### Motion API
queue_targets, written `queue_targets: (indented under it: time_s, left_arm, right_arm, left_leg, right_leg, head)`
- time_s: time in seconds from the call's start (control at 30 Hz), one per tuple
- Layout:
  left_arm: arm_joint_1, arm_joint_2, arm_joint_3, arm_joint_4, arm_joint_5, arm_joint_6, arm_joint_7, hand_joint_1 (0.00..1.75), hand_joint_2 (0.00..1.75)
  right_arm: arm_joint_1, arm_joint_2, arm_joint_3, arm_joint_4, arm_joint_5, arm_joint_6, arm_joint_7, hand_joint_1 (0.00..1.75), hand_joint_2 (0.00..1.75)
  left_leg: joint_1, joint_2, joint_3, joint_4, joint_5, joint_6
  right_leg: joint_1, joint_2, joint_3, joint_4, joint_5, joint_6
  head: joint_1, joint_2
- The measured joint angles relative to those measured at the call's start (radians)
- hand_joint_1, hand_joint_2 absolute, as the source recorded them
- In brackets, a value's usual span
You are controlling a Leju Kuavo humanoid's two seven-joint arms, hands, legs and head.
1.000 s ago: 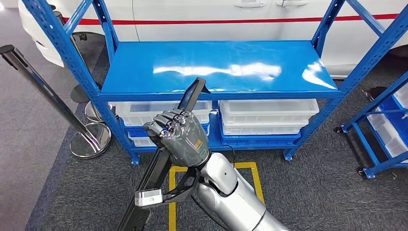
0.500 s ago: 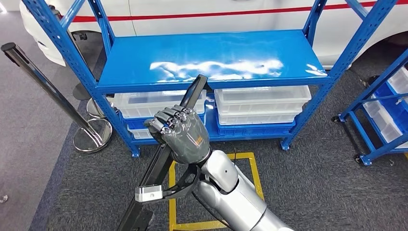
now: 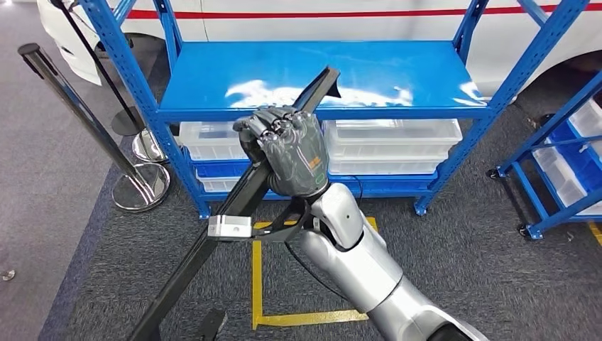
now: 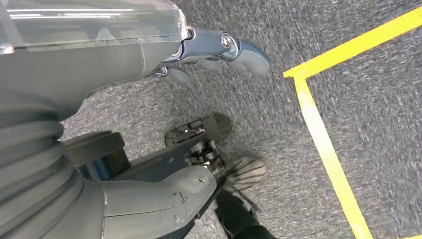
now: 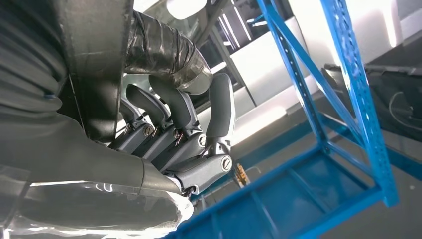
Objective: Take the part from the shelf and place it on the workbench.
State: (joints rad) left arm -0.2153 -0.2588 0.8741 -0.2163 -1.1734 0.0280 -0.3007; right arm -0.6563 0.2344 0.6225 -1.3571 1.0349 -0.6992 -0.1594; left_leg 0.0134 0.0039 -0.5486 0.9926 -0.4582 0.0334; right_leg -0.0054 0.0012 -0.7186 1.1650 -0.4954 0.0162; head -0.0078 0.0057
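The right hand (image 3: 287,153) grips the long black part (image 3: 234,206), tilted before the blue shelf (image 3: 319,71). The left hand (image 4: 219,47) hangs released over the carpet

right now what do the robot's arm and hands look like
The right arm is smooth, rounded silver metal, with a thin black cable running along it. Its right hand is dark grey, with darker segmented fingers, silver screws and a small orange marking on the back. The left hand has a grey ribbed cover, a thick grey thumb and a glossy clear shell.
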Motion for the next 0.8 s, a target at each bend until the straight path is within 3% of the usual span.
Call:
queue_targets:
  time_s: [0.07,0.1,0.13,0.2,0.27,0.37,0.4,0.47,0.53,0.6,0.8]
  left_arm:
    - [-0.001,0.001,0.000,0.000,0.000,0.000,0.003,0.00,1.75]
    - [-0.001,0.002,0.000,0.000,0.001,0.000,0.004,0.00,1.75]
    - [-0.001,0.003,0.000,0.000,0.001,0.001,0.004,0.00,1.75]
    - [-0.001,0.004,0.000,0.000,0.001,0.001,0.004,0.00,1.75]
    - [-0.003,0.003,-0.001,0.000,0.001,0.001,0.004,0.00,1.75]
    - [-0.005,0.004,-0.001,0.000,0.001,0.001,0.005,0.00,1.75]
    - [-0.005,0.004,-0.001,0.000,0.001,0.001,0.006,0.00,1.75]
    - [-0.006,0.004,-0.001,0.000,0.001,0.001,0.007,0.00,1.75]
    - [-0.006,0.005,-0.001,0.000,0.001,0.001,0.007,0.00,1.75]
    - [-0.006,0.005,-0.001,0.000,0.001,0.001,0.008,0.00,1.75]
    - [-0.006,0.005,-0.001,0.000,0.001,0.001,0.008,0.00,1.75]
  right_arm:
    - [-0.003,-0.001,-0.019,0.000,-0.010,0.000,-0.011,1.75,1.75]
    - [-0.004,-0.002,-0.029,0.000,-0.014,0.000,-0.015,1.75,1.75]
    - [-0.005,-0.003,-0.036,0.000,-0.015,0.000,-0.016,1.75,1.75]
    - [-0.013,-0.004,-0.045,0.000,-0.016,0.000,-0.017,1.75,1.75]
    - [-0.022,-0.003,-0.048,0.000,-0.015,0.000,-0.016,1.75,1.75]
    - [-0.028,-0.002,-0.053,0.000,-0.013,0.000,-0.013,1.75,1.75]
    - [-0.031,-0.002,-0.053,0.001,-0.012,0.000,-0.012,1.75,1.75]
    - [-0.037,0.001,-0.053,0.002,-0.009,0.001,-0.011,1.75,1.75]
    - [-0.041,0.004,-0.053,0.004,-0.008,0.001,-0.010,1.75,1.75]
    - [-0.041,0.004,-0.053,0.007,-0.008,0.001,-0.010,1.75,1.75]
    - [-0.041,0.004,-0.053,0.008,-0.008,0.001,-0.010,1.75,1.75]
  left_leg:
    - [-0.002,0.000,-0.017,0.003,0.010,0.002]
    - [-0.003,0.000,-0.025,0.006,0.014,0.002]
    - [-0.003,0.000,-0.033,0.010,0.017,0.000]
    - [-0.003,0.000,-0.044,0.021,0.020,-0.002]
    - [-0.005,0.000,-0.054,0.029,0.023,-0.010]
    - [-0.007,-0.001,-0.062,0.030,0.033,-0.028]
    - [-0.007,-0.002,-0.067,0.035,0.025,-0.033]
    - [-0.005,-0.003,-0.091,0.094,-0.030,-0.040]
    - [-0.003,-0.003,-0.131,0.218,-0.112,-0.046]
    - [-0.002,-0.003,-0.157,0.313,-0.153,-0.050]
    - [-0.002,-0.003,-0.160,0.336,-0.157,-0.050]
  right_leg:
    - [-0.001,0.000,-0.035,0.116,-0.058,0.004]
    - [-0.002,-0.001,-0.033,0.135,-0.060,0.005]
    - [-0.002,-0.001,-0.012,0.117,-0.044,0.004]
    - [-0.002,-0.001,0.067,0.001,0.004,-0.002]
    - [0.003,0.002,0.124,-0.097,0.022,-0.010]
    - [0.006,0.003,0.131,-0.126,0.026,-0.023]
    - [0.004,0.001,0.129,-0.130,0.032,-0.031]
    - [-0.001,-0.002,0.119,-0.136,0.045,-0.049]
    - [0.001,-0.004,0.105,-0.136,0.056,-0.058]
    - [0.003,-0.005,0.093,-0.134,0.065,-0.059]
    - [0.004,-0.005,0.087,-0.133,0.068,-0.059]
  head:
    - [0.000,0.000]
    - [0.000,0.000]
    - [0.000,0.000]
    - [0.000,0.000]
    - [0.000,0.000]
    - [0.000,0.000]
    - [0.000,0.000]
    - [0.000,0.000]
    - [-0.001,0.000]
    - [-0.001,0.000]
    - [-0.001,0.000]
